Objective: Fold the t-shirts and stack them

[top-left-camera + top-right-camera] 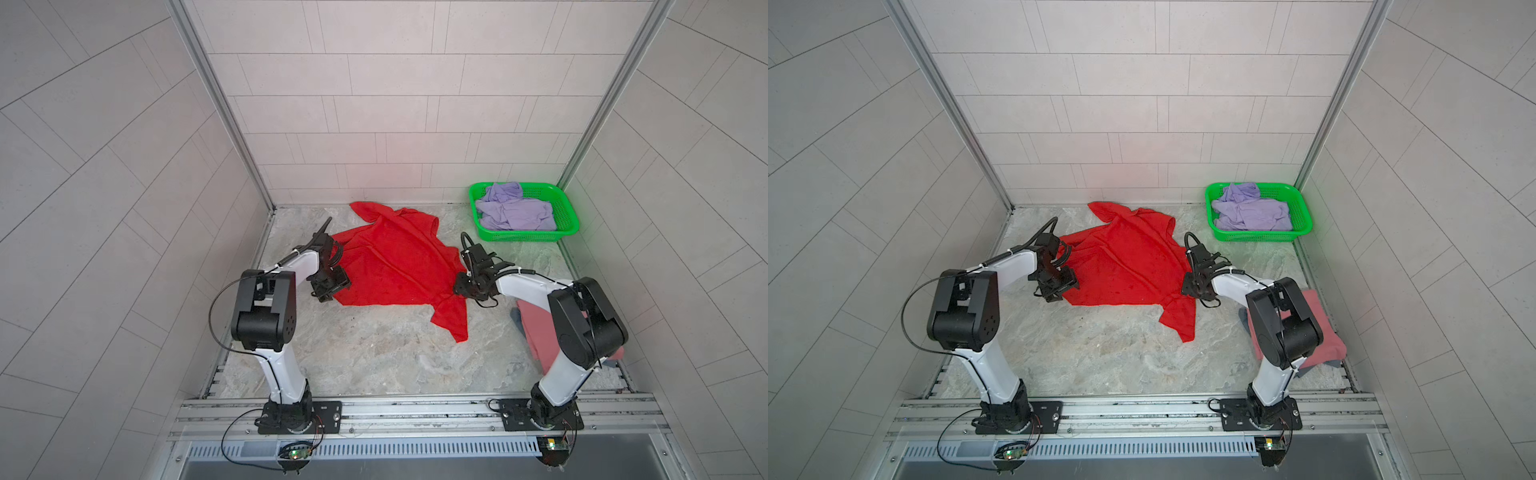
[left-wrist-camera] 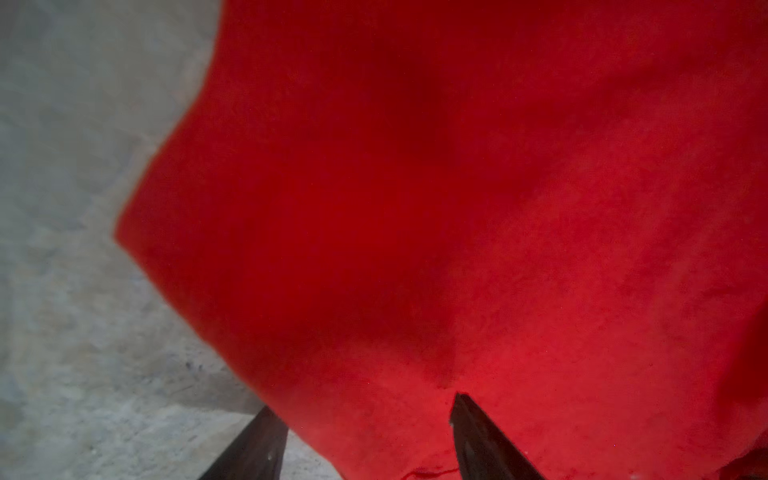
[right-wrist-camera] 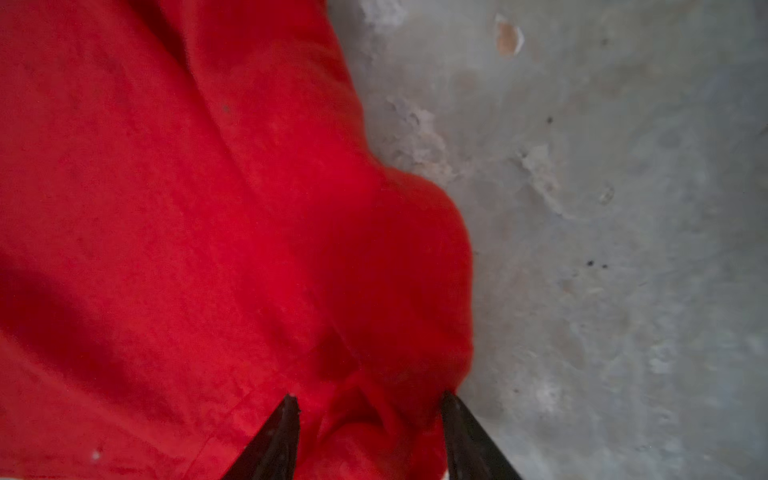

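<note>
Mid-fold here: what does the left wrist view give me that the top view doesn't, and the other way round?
Only the left wrist view: the left hand close up, fingers apart, straddling the edge of the red t-shirt. Only a top view: the right hand at the opposite side of that shirt, the lavender t-shirt in the green basket, and the pink t-shirt partly hidden by the right arm. Both: the red t-shirt lying unfolded on the table.

1. The left gripper [image 2: 363, 402] is held low, angled inward, its jaws parted (a clear gap is seen).
2. The right gripper [image 3: 369, 395] is lowered opposite it, jaws also parted.
</note>
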Tool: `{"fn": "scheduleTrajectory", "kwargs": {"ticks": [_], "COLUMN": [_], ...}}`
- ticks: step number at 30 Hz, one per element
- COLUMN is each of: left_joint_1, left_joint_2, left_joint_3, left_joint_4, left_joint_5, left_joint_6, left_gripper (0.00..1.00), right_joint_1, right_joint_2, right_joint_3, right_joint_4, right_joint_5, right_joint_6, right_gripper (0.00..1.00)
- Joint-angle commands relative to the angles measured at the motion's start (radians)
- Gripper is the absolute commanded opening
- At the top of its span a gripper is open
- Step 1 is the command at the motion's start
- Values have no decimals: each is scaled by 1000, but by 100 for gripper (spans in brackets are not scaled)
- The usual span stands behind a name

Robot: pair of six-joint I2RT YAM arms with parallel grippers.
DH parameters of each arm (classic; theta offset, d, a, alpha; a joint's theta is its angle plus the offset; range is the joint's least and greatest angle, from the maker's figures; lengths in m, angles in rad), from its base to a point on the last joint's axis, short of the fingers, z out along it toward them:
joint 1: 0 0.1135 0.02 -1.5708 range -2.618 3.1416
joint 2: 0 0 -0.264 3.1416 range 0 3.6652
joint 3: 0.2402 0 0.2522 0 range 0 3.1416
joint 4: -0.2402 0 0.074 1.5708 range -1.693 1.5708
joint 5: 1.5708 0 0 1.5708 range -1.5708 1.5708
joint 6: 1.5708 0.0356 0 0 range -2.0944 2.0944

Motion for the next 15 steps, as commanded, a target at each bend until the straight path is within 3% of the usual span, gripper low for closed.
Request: {"fn": "scheduleTrajectory", "kwargs": {"ticks": [1,4,9,12,15], "left_joint_1": [-1,-2,-2,-6,-38], "left_joint_2": [37,32,-112,-182,-156], "left_joint_3": [-12,-5,37,148,309], "left_joint_4": [21,6,-155,-312,-420], "left_joint_5": [-30,-23,-57,-66,-24], "left_joint_6": [-8,-1,68,126,163], "left_gripper": [56,34,0,0,0], "right_joint_1": [-6,-7,-13,-18,-29], "right_joint_2": [24,13,-25,-51,-78], "right_joint_3": [-3,-1,1,2,-6], "right_joint_4": [-18,-28,-73,-110,-129], "right_joint_5": [-26,-22,-20,-19,-21], "right_joint_6": [11,-7,-45,-66,-82], "right_gripper": [41,22,11,8,7]}}
